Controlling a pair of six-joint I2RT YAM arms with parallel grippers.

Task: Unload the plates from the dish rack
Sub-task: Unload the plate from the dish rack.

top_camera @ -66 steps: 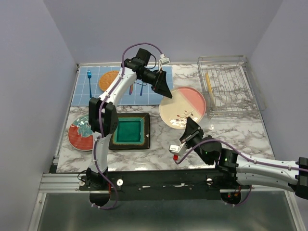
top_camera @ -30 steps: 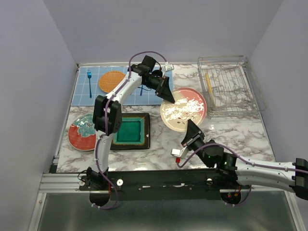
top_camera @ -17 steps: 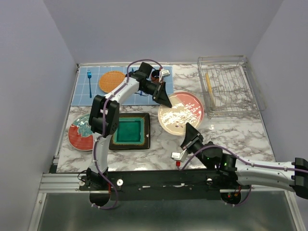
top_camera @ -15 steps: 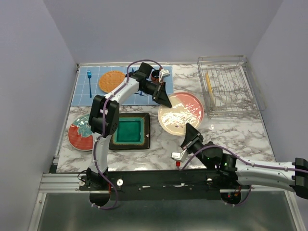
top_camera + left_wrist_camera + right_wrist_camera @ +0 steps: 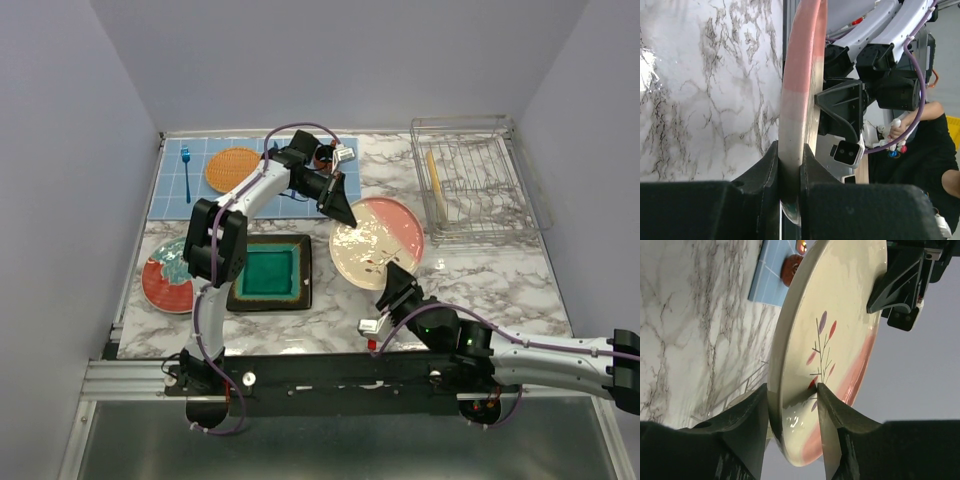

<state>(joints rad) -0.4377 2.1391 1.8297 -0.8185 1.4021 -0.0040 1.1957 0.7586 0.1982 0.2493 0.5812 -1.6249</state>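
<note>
Cream-yellow plate (image 5: 377, 243) is pinched at its rim by the left hand (image 5: 790, 162), while the right hand (image 5: 792, 399) straddles it, parted.

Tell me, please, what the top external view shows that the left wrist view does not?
Only the top view shows the wire rack with one plate left standing in it, the red plate, the square plate and the blue mat. Only the wrist view shows, edge-on, a rim pinched between the fingers. Both show the sprig plate, the left gripper holding it, the right gripper at its near rim and the marble table.
</note>
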